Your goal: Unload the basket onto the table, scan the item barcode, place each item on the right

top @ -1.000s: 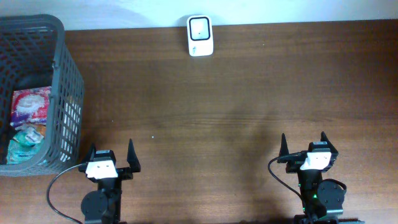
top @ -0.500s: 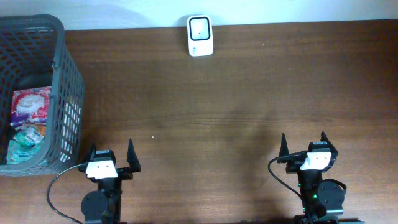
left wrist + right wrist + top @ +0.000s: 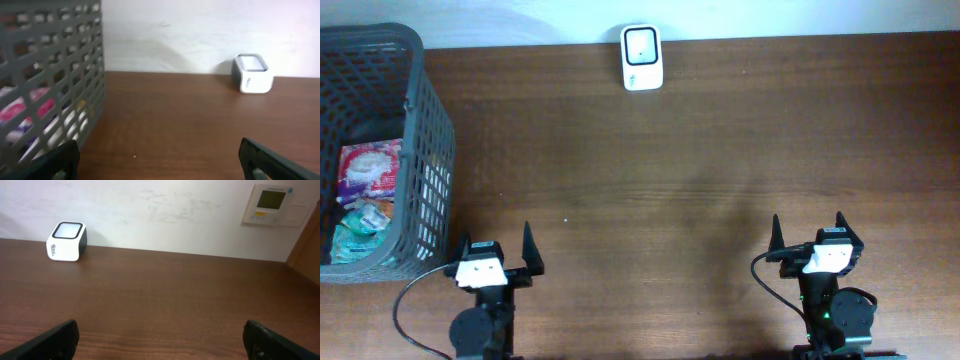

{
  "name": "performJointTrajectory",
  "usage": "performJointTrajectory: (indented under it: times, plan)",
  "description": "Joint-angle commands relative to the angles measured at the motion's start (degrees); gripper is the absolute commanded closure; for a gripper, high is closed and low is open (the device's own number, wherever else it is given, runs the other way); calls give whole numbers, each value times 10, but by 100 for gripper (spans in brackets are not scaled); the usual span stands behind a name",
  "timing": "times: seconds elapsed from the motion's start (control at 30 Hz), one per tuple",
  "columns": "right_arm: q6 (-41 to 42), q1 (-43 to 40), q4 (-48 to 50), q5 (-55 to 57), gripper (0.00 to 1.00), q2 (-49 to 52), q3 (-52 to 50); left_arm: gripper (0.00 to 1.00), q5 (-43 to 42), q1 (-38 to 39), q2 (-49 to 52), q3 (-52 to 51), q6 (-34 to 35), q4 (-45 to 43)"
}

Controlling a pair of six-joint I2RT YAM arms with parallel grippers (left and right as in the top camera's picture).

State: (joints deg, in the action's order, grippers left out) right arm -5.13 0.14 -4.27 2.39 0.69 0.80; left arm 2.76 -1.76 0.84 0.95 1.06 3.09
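Both open wide and empty, left tool (image 3: pixel 498 240) and right tool (image 3: pixel 808 222); nothing moved since a second ago; packets (image 3: pixel 368 168) lie in left basket (image 3: pixel 420 90); scanner (image 3: pixel 642 58) far; scan unstarted.

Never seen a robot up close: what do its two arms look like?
The left arm and right arm are black, each with a white block at the wrist and two pointed black jaws. A thin black cable loops from each. A green light glows on the right arm.
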Motion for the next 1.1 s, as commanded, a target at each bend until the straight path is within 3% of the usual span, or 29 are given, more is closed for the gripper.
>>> performJointTrajectory:
  times: [0.0,0.17,0.43,0.63,0.77,0.9,1.07]
  plan:
    - [-3,1,0,11,1,-5,-5,1,-117,2,-4,-4,-7,-64]
    - [-3,1,0,11,2,-5,-5,1,-180,2,-4,5,4,-208]
    - [-3,1,0,11,2,-5,-5,1,-180,2,0,106,11,-206]
    - [-3,1,0,11,1,-5,-5,1,-181,2,64,184,11,-199]
    - [-3,1,0,11,2,-5,-5,1,-217,2,150,276,5,-151]
    - [-3,1,0,11,1,-5,-5,1,-369,2,211,321,-20,-176]
    - [-3,1,0,11,2,-5,-5,1,-344,2,218,342,-20,-201]
